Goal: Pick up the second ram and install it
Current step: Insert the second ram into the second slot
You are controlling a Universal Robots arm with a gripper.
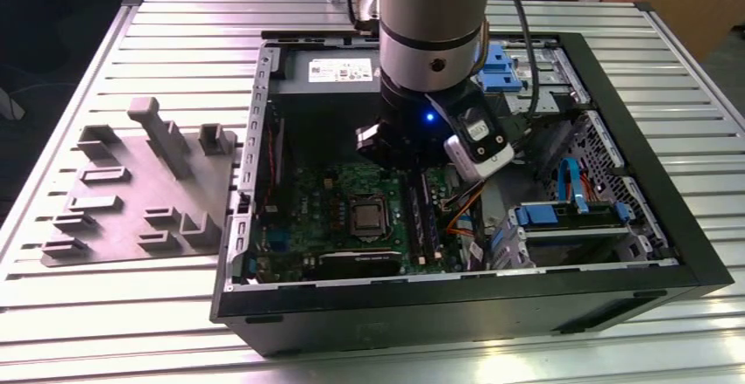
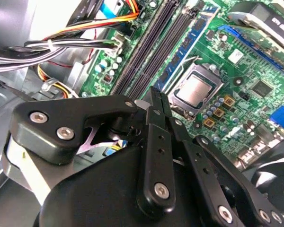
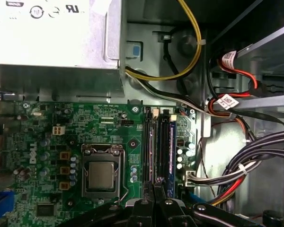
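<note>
While the arm (image 1: 431, 44) hangs over the open computer case (image 1: 652, 227), we scan the exterior view from its left. The grey fixture plate (image 1: 128, 192) lies well off to that side of the CPU socket (image 1: 368, 216). The memory slots (image 1: 428, 218) run just to the socket's right, with the cable bundle (image 3: 260, 144) beyond them.

The gripper (image 2: 155, 94) hovers close above the slots beside the socket. Its fingers are pressed together, with nothing we can make out between them. The dark-blue stick we take for the second ram (image 2: 188, 49) stands in the slots next to the socket, one end by the fingertips.

We judge the main risk to be a push on a stick that is not square in its slot, which could leave one end unlatched or strain the board. A sideways drift could knock the socket or snag the cables.

There is a white label (image 1: 340, 70) on the power-supply box behind the socket, and white tags (image 3: 226, 101) on the cables. We leave their print unread.
</note>
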